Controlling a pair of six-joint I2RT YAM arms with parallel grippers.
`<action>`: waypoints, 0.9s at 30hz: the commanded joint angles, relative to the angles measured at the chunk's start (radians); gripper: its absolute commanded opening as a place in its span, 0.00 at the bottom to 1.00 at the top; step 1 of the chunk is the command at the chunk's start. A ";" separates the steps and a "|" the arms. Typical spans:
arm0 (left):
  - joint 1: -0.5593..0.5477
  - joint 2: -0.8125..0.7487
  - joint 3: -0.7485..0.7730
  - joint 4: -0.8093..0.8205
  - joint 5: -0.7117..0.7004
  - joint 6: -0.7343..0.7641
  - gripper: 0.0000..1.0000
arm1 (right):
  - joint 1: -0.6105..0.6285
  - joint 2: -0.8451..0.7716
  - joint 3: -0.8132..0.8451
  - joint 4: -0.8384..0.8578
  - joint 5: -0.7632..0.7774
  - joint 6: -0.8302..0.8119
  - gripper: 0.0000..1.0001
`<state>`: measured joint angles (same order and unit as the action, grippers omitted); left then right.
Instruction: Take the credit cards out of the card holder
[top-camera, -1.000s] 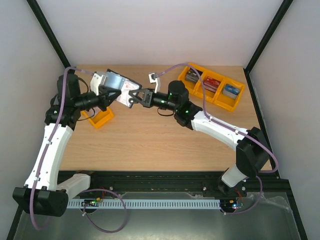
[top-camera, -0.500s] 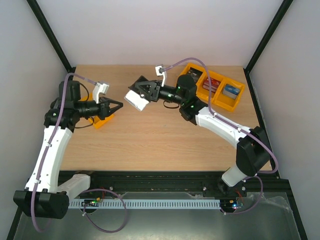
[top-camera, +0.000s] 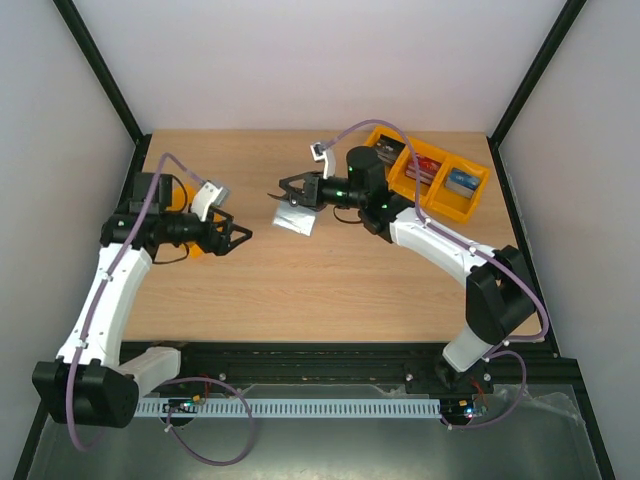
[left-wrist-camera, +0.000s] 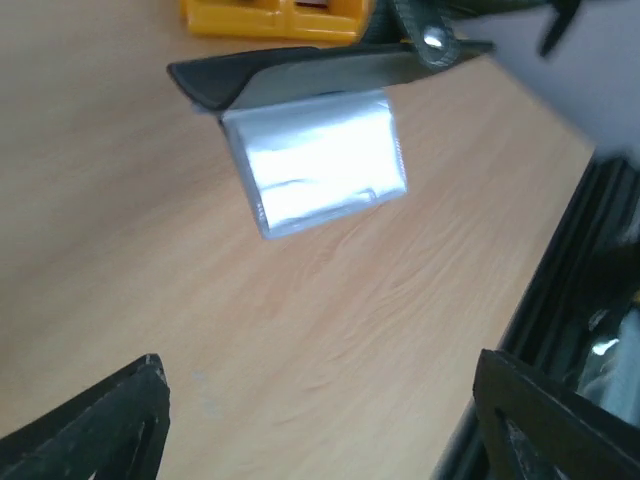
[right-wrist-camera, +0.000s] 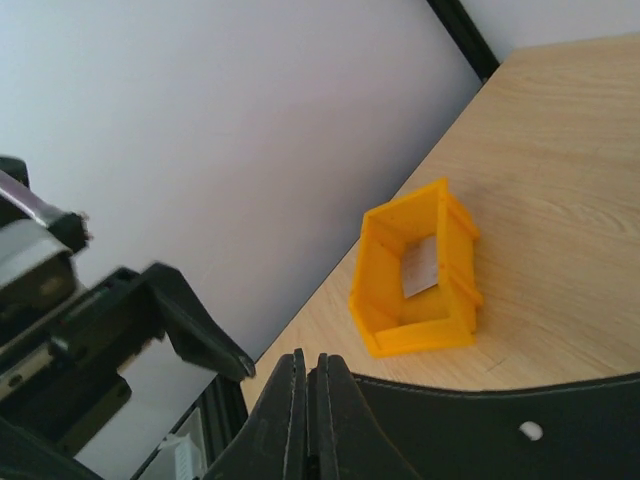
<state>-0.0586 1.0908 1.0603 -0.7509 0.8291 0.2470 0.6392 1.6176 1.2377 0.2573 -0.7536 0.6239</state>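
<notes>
My right gripper (top-camera: 290, 190) is shut on the black flap of the card holder (top-camera: 295, 215), holding it above the middle of the table. Its grey-blue clear pocket (left-wrist-camera: 320, 165) hangs open below the flap (left-wrist-camera: 300, 75). In the right wrist view the shut fingers (right-wrist-camera: 308, 360) pinch the flap's edge (right-wrist-camera: 500, 430). My left gripper (top-camera: 230, 237) is open and holds nothing, a short way left of the holder, its fingertips (left-wrist-camera: 100, 430) wide apart over bare wood. A pale credit card (right-wrist-camera: 422, 268) lies in the small yellow bin (right-wrist-camera: 420, 320).
A row of yellow trays (top-camera: 430, 175) with stacks of dark, red and blue cards stands at the back right. The small yellow bin sits at the left, mostly hidden under my left arm in the top view. Black frame rails border the table.
My left gripper left the card holder, moved lower and toward the front and opened. My right gripper kept its hold and carried the holder slightly right and lower.
</notes>
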 joint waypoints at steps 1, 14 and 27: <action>-0.004 0.015 0.134 -0.205 -0.046 0.459 0.89 | 0.009 -0.049 0.040 -0.012 -0.096 -0.033 0.02; -0.146 0.198 0.353 -0.200 -0.187 0.760 0.99 | 0.084 -0.091 0.057 -0.029 -0.161 -0.050 0.02; -0.206 0.192 0.286 -0.216 -0.061 0.711 0.75 | 0.110 -0.078 0.083 -0.014 -0.191 -0.049 0.02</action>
<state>-0.2604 1.2922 1.3697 -0.9794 0.7258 0.9829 0.7403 1.5597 1.2804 0.2119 -0.9119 0.5858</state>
